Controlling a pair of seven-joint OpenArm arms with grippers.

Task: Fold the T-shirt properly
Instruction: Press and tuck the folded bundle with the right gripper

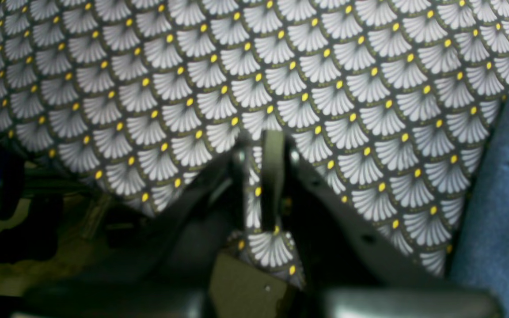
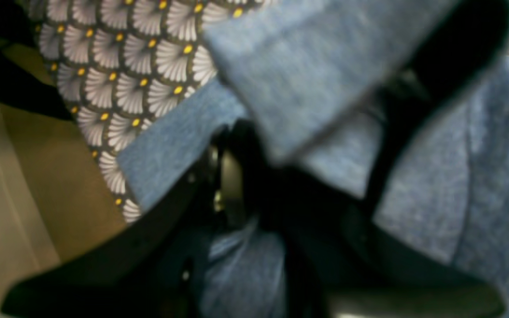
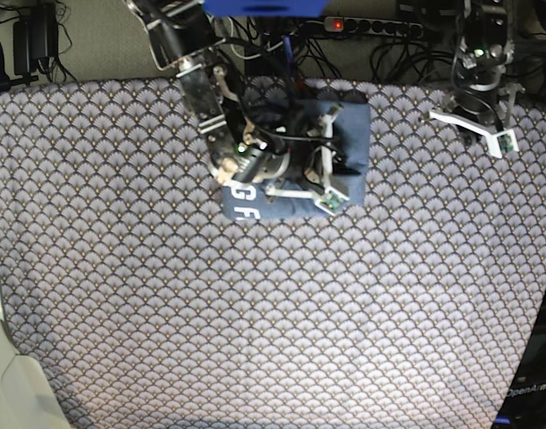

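Fan-patterned tablecloth [image 3: 255, 313], folded T-shirt [image 3: 295, 201] long axis across, right jaws [image 3: 322, 156] grasping it, left jaws [image 3: 474, 125] shut, empty.

The T-shirt [image 3: 295, 161] lies folded near the far edge of the bench [image 3: 255, 313], middle-left. The right tool [image 3: 322, 170] sits over it. The left tool [image 3: 474, 121] hangs well apart to its right, above bare bench.

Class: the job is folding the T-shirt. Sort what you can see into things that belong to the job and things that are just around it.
Belongs to the job:
T-shirt, a compact folded bundle
right gripper, over the T-shirt, cloth between its fingers
left gripper, apart from the T-shirt

Just around:
patterned tablecloth
power strip
cables
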